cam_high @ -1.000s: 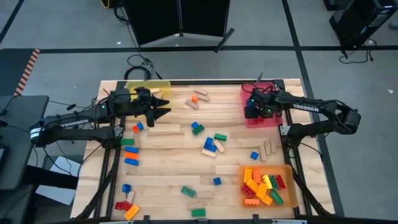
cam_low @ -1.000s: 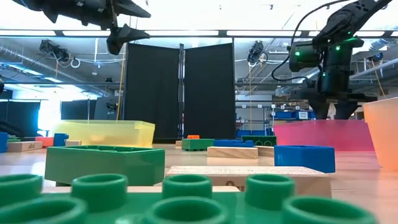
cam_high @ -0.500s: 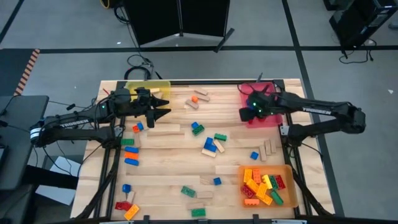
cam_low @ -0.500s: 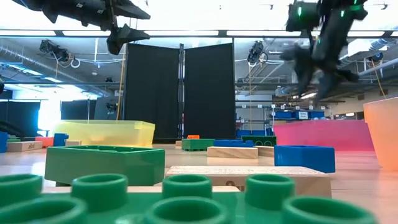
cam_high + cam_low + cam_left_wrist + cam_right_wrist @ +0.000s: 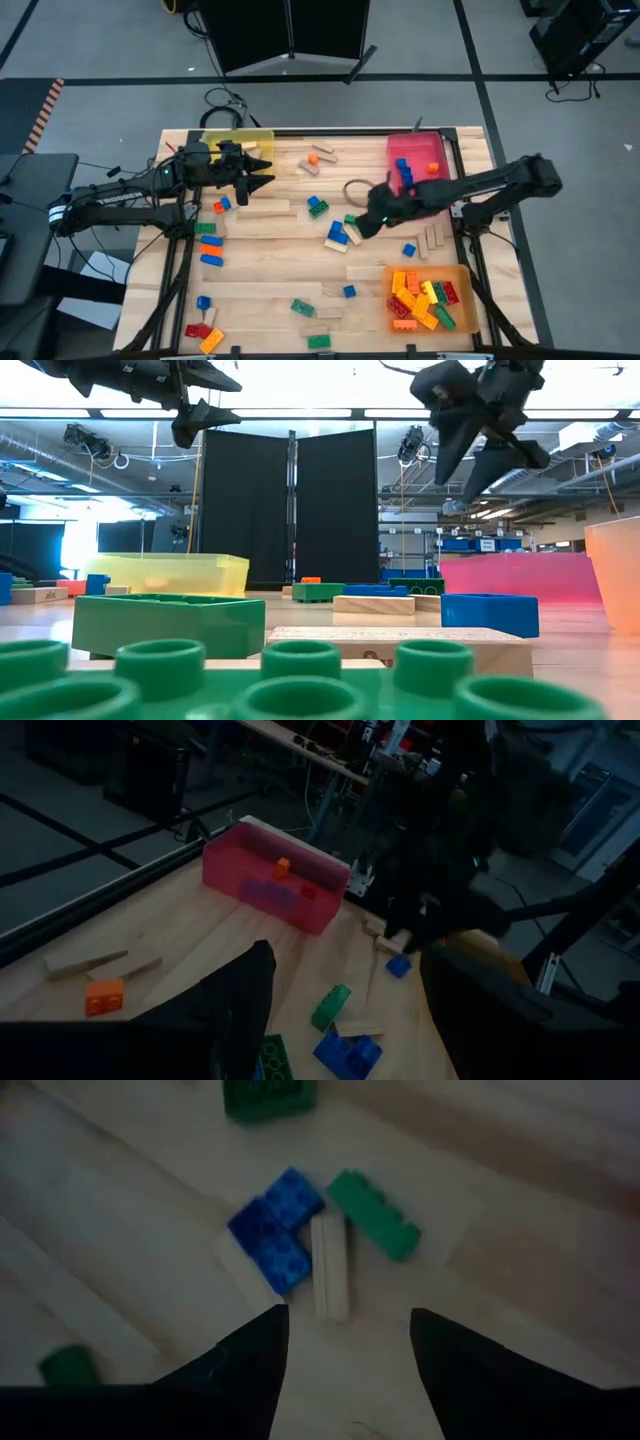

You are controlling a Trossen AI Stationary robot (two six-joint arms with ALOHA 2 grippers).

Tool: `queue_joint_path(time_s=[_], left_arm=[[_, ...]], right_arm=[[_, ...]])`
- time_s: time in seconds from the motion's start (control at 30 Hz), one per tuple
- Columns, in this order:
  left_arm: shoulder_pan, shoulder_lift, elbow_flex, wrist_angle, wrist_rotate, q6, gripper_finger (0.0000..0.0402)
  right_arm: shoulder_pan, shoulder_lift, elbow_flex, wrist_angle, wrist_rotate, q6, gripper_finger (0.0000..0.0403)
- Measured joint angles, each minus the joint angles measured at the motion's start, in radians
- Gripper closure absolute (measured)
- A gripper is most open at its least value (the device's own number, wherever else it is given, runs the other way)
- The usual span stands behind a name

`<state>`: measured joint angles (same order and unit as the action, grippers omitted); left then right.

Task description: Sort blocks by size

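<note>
Blocks lie scattered over the wooden table (image 5: pixel 270 260). My right gripper (image 5: pixel 363 226) hovers open above a cluster at the table's middle: a blue brick (image 5: pixel 275 1230), a tan wooden block (image 5: pixel 330 1268) and a green brick (image 5: pixel 372 1216), all lying flat on the table. Its fingers (image 5: pixel 250 1365) touch none of them. In the low view it hangs high at the upper right (image 5: pixel 470 435). My left gripper (image 5: pixel 268 174) waits open and empty, held level above the far-left part of the table, also in the left wrist view (image 5: pixel 350 1020).
A pink tray (image 5: pixel 432 188) at the far right holds blue, red and orange blocks. An orange tray (image 5: pixel 462 272) at the near right holds several bricks. A yellow tray (image 5: pixel 240 138) stands at the far left. More loose bricks lie along the left edge and near edge.
My right gripper has swung from over the pink tray toward the table's middle, leftward and nearer, rising and rolling on the way. It now hangs over the blue, tan and green cluster. The blocks in the pink tray, covered before, now show.
</note>
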<state>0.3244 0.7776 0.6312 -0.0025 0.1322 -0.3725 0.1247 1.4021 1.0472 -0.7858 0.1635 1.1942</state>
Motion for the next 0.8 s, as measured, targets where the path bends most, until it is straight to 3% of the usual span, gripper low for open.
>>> queue_joint_path(time_s=[0.23,0.43,0.8], left_arm=[[0.000,0.000,0.000,0.000,0.000,0.001,0.0145],[0.000,0.000,0.000,0.000,0.003,0.001,0.0145],[0.000,0.000,0.000,-0.002,0.003,0.000,0.0145]], right_arm=[[0.039,0.205,0.052,0.016,-0.068,-0.016,0.0179],[0.046,0.308,0.053,0.083,-0.122,-0.018,0.0167],[0.043,0.465,0.059,0.148,-0.106,-0.053,0.0132]])
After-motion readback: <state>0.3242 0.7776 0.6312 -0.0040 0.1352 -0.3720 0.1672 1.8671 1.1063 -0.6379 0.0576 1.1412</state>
